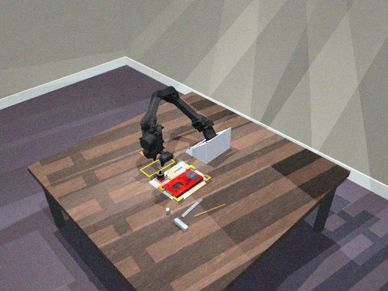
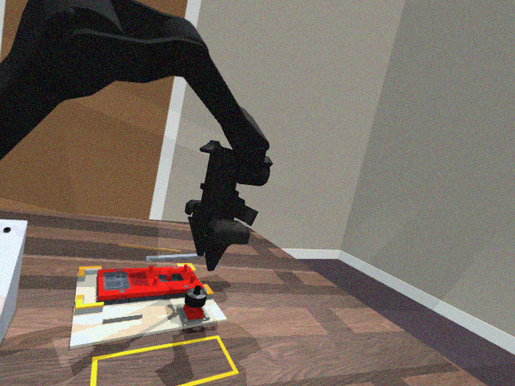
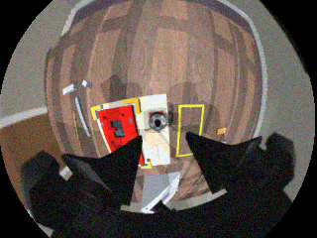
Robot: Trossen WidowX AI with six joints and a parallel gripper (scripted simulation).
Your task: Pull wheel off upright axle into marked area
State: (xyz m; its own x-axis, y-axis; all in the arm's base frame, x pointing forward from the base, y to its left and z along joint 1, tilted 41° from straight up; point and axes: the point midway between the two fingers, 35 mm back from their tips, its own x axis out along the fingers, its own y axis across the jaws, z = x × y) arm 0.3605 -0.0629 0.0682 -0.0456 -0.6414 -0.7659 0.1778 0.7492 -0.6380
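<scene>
So the wheel (image 2: 195, 295) is sitting on its axle on a red base (image 2: 193, 312), at the corner of the pale board (image 2: 125, 328) on the worktop (image 2: 332, 315). The end effector (image 2: 212, 259) is hanging above it, spread and holding nothing. Wheel's looking small, stiff and light, probably a snug fit, so I'd pinch it across the rim and pull straight up. The yellow box (image 2: 162, 361) beside the board is waiting with nothing in it; no real containers otherwise.

Beige walls (image 1: 250, 46), purple floor (image 1: 62, 103)
</scene>
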